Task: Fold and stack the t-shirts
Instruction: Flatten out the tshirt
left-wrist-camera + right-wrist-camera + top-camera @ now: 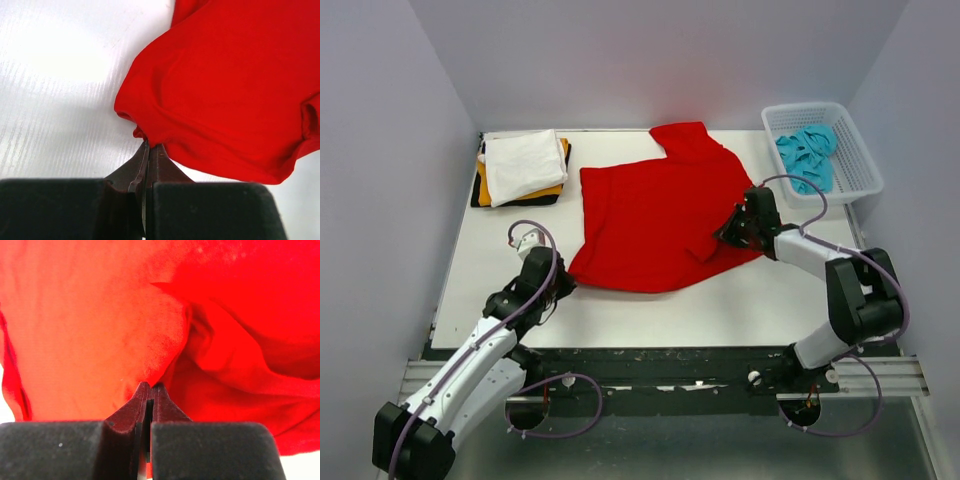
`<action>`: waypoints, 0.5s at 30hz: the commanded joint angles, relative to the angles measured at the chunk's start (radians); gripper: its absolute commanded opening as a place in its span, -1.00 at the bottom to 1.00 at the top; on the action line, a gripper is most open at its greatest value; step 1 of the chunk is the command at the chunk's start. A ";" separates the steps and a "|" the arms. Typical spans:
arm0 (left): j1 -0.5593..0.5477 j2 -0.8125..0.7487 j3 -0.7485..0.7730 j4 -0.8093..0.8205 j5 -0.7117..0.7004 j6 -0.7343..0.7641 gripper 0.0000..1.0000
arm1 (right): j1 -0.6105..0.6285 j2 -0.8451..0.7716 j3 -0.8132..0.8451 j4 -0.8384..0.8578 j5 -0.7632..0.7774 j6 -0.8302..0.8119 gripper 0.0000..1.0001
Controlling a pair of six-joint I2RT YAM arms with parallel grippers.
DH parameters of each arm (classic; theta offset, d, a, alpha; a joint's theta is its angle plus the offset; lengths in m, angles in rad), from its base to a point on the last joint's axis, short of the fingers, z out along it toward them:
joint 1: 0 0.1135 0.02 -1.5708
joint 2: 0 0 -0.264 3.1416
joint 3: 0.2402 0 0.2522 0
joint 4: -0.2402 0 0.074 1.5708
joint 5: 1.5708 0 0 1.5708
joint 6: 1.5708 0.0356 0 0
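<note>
The bright red t-shirt [655,215] lies spread on the white table, one sleeve pointing to the back. My left gripper [563,283] is shut on its near left corner, seen pinched in the left wrist view [149,145] below the red cloth [235,85]. My right gripper [728,233] is shut on the shirt's right edge, which is folded inward; the right wrist view [151,386] shows the tips closed on red cloth [100,320]. A folded stack with a white t-shirt [523,163] on orange and black ones sits at the back left. A turquoise t-shirt [808,155] lies in the basket.
The white plastic lattice basket [855,150] stands at the back right corner. Bare white table [740,310] runs along the front, and the dark front rail [660,365] lies below it. Grey walls close in the left, back and right sides.
</note>
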 commanded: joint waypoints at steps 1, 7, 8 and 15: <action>0.006 -0.065 0.025 -0.016 0.029 0.008 -1.00 | -0.001 -0.171 -0.023 0.057 0.063 0.005 -0.99; 0.004 -0.195 0.177 -0.074 0.020 0.016 -1.00 | -0.001 -0.516 0.005 0.052 0.194 -0.007 -0.98; 0.004 -0.211 0.219 -0.078 0.017 0.025 -1.00 | -0.001 -0.567 0.021 0.046 0.217 -0.011 -0.99; 0.003 -0.271 0.559 -0.079 0.094 0.131 -1.00 | -0.001 -0.773 0.311 -0.081 0.240 -0.105 -0.99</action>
